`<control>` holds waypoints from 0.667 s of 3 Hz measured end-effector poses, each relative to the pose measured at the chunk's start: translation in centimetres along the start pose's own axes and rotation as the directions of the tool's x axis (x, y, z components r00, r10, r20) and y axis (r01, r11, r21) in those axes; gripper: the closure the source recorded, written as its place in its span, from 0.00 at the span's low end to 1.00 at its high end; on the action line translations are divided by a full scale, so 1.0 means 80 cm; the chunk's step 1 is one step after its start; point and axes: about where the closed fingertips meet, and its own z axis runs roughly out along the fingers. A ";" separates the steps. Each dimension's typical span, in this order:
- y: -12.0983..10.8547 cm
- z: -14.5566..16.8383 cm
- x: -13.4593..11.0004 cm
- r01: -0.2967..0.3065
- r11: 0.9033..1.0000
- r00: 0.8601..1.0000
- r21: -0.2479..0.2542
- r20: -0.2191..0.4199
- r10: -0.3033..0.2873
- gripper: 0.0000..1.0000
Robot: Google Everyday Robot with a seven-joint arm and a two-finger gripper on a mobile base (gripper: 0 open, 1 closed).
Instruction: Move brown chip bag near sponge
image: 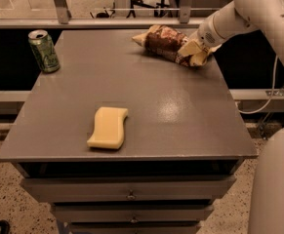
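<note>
Brown chip bag (163,42) lies at 1 o'clock on the table (180,111), gripper (194,53) at its right end. Clenched or released: cannot tell. Sponge (108,127) sits at 7 o'clock. Best to grip past the crimp, lift clear, then carry toward 7.

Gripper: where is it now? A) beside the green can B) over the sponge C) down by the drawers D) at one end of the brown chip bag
D: the gripper is at the brown chip bag's end, far from the sponge and the green can.
</note>
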 end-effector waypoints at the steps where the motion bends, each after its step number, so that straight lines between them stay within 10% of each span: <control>1: 0.020 -0.008 -0.021 0.007 0.998 0.999 -0.055 0.039 -0.005 0.87; 2: 0.082 -0.045 -0.060 0.123 0.975 0.990 -0.187 0.097 -0.106 1.00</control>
